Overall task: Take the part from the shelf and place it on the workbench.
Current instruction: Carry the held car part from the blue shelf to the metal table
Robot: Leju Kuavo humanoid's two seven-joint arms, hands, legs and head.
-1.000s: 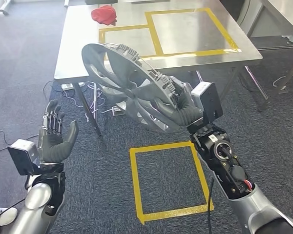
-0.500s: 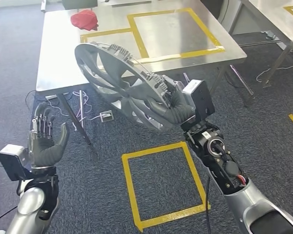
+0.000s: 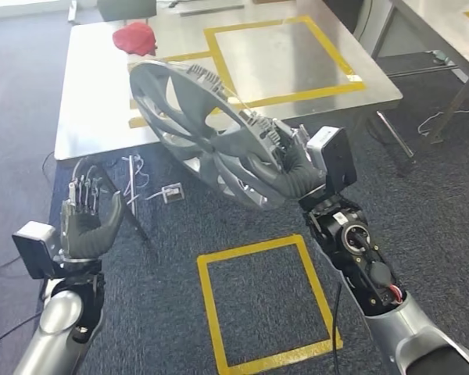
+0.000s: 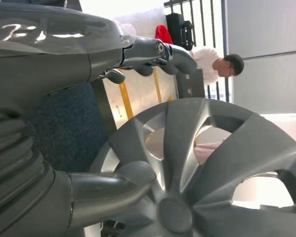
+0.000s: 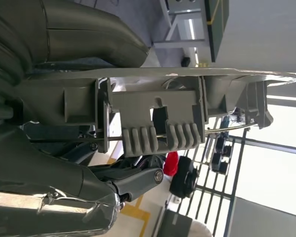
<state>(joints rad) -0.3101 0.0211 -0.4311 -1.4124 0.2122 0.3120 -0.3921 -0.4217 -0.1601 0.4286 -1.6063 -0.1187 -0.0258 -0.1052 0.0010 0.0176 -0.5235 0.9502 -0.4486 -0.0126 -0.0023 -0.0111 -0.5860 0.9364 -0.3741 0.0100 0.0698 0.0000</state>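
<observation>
One grey hubcap (image 3: 211, 129), one steel workbench (image 3: 91, 101), one red cloth (image 3: 135, 37) and two robot hands are in the head view. The right hand (image 3: 294, 168) grips the hubcap by the rim nearest the wrist, thumb on one face and fingers on the other; the right wrist view shows the rim's clips (image 5: 158, 126) clamped between them. The hubcap hangs in the air, tilted, its far rim reaching away from the right hand over the near edge of the workbench and its lower rim hanging past that edge above the carpet. Its span runs slantwise from the right hand up toward the red cloth, which lies beyond it at the bench's far side.

The left hand (image 3: 87, 223) is empty, palm up, fingers apart and upright, well off to the side of the right hand and low, in front of the bench edge. In the left wrist view the spoked face of the hubcap (image 4: 213, 168) lies just past its thumb (image 4: 113, 185).

Two yellow taped rectangles (image 3: 279, 55) mark the benchtop beyond the hubcap; another taped square (image 3: 267, 301) lies on the carpet below the right forearm. A second table's edge (image 3: 450, 23) stands across a carpet aisle.
</observation>
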